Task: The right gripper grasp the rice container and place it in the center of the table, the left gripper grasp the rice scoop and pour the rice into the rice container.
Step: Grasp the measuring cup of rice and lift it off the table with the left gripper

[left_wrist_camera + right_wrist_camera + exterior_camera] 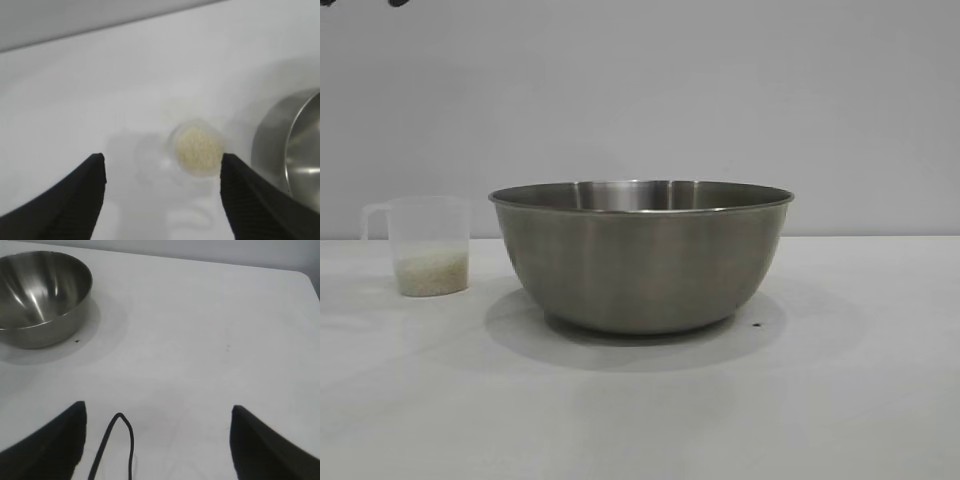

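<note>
The rice container (640, 255), a large steel bowl, stands in the middle of the white table (860, 400). It also shows in the left wrist view (295, 145) and the right wrist view (40, 295). The rice scoop (425, 245), a small clear cup with a loop handle, stands to its left and holds the rice (432, 273). In the left wrist view my left gripper (162, 160) is open, high above the scoop (197, 150), with the rice (200, 149) showing between its fingers. My right gripper (157, 407) is open and empty over bare table, well away from the bowl.
A thin black cable loop (120, 440) hangs between the right fingers. The table's far corner (305, 277) shows in the right wrist view. A small dark speck (756, 324) lies by the bowl's base.
</note>
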{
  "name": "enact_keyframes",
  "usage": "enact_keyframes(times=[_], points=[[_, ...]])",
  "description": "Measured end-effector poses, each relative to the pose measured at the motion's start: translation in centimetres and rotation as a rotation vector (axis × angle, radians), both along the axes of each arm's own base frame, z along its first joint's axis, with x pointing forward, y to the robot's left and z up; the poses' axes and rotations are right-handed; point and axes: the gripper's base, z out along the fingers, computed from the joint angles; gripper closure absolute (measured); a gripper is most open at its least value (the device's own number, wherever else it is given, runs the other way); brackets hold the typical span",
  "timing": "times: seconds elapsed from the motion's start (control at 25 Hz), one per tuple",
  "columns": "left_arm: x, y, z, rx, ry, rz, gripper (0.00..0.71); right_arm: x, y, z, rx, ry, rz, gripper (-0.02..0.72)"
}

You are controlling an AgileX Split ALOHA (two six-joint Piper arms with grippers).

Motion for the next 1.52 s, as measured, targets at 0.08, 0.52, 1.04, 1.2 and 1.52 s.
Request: enact_keyframes(times=[0.08,0.52,1.04,1.2,1.52], points=[[-0.8,0.2,-0.8,0.001,0.028,0.01,0.273,0.0,0.0,0.0,0.0,0.0,0.0,0.196],[-5.4,1.1,-5.7,-0.048,0.02,0.039,0.273,0.0,0.0,0.0,0.0,0.0,-0.008,0.196],[-8.6,1.2,-12.8,-0.183,-0.072,0.07,0.273,0.0,0.0,0.0,0.0,0.0,-0.007,0.196],[-10.0,1.4,-14.8,-0.239,-0.158,0.072,0.273,0.0,0.0,0.0,0.0,0.0,-0.007,0.196],[-12.5,1.8,-16.3,-0.322,-0.374,0.047,0.273,0.0,0.0,0.0,0.0,0.0,-0.007,0.196]])
